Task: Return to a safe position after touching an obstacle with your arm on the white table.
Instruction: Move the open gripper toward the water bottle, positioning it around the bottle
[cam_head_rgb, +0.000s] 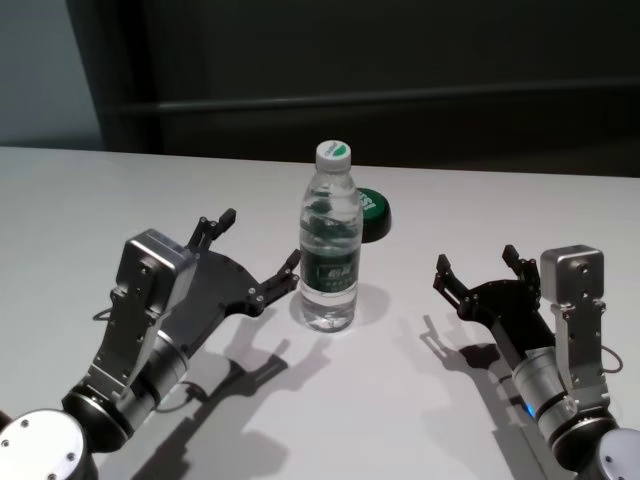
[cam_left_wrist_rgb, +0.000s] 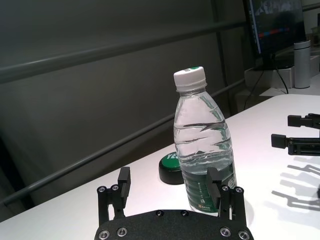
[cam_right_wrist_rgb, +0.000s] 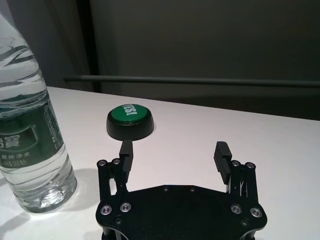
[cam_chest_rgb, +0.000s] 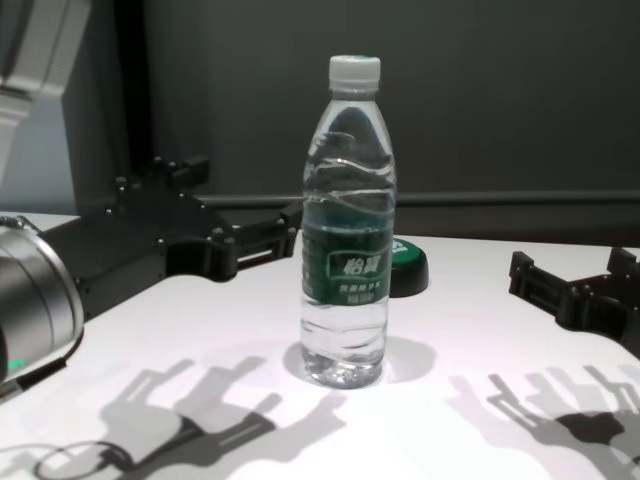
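The obstacle, a clear water bottle (cam_head_rgb: 328, 240) with a white cap and dark green label, stands upright mid-table on the white table (cam_head_rgb: 100, 200). My left gripper (cam_head_rgb: 260, 240) is open and empty just left of it; its near fingertip (cam_head_rgb: 292, 262) is at the bottle's side, touching or almost touching. In the left wrist view that finger (cam_left_wrist_rgb: 214, 182) overlaps the bottle's label (cam_left_wrist_rgb: 202, 130). My right gripper (cam_head_rgb: 476, 260) is open and empty, well right of the bottle. The bottle also shows in the right wrist view (cam_right_wrist_rgb: 25, 130) and the chest view (cam_chest_rgb: 347, 220).
A low round black disc with a green top (cam_head_rgb: 374, 215) lies just behind and right of the bottle. The table's far edge meets a dark wall with a rail. A monitor and a white cylinder (cam_left_wrist_rgb: 301, 57) stand off to the side.
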